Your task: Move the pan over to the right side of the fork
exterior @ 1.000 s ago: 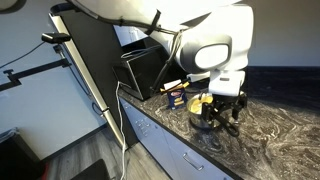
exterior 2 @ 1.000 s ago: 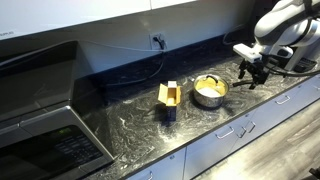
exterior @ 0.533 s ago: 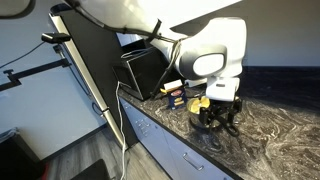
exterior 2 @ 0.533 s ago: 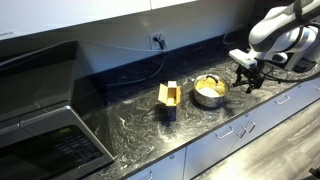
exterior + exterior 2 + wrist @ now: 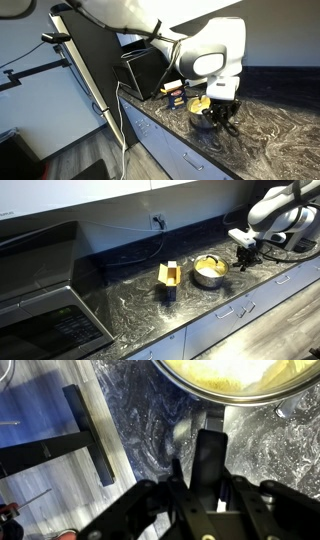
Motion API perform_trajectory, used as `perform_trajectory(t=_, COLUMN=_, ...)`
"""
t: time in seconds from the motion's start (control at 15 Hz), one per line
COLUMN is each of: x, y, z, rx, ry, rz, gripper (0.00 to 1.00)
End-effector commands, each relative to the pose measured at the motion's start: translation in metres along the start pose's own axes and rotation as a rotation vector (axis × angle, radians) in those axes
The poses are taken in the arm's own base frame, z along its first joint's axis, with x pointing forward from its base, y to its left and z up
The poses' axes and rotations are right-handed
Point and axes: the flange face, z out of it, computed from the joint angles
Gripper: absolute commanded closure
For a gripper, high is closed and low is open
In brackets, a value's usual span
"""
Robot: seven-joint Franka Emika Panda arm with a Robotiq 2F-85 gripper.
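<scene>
Silver pan (image 5: 209,271) sits on dark counter (image 5: 120,305), gripper (image 5: 244,262) w/ jaws astride its handle (image 5: 208,455); can't tell if clamped. Move rightward looks not begun; fork unseen.

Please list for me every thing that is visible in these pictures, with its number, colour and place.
pan: one, silver, yellow inside, on the counter
box: one, blue and yellow, on the counter, apart from the pan
counter: one, dark marbled, along the wall
appliance: one, black, at the counter's end
outlet: one, white, on the wall
drawers: several, white, under the counter
arm: one, white, above the counter
claw: one, black, low at the pan's dark handle
</scene>
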Motion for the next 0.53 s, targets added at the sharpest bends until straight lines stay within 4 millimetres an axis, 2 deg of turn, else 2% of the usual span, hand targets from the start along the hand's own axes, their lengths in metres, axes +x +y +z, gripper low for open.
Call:
perform_trajectory(t=0.0, x=-0.0073, y=-0.0042, z=0.0013, rx=0.014, ry=-0.013, rz=0.004, gripper=0.93)
perform_trajectory(t=0.13, x=-0.0060, y=-0.0031, z=0.0041, rx=0.010, ry=-0.017, rz=0.009, gripper=1.00)
perform_trajectory(t=0.47, x=0.0007, y=-0.0032, z=0.0004, rx=0.025, ry=-0.068, rz=0.031, gripper=0.97)
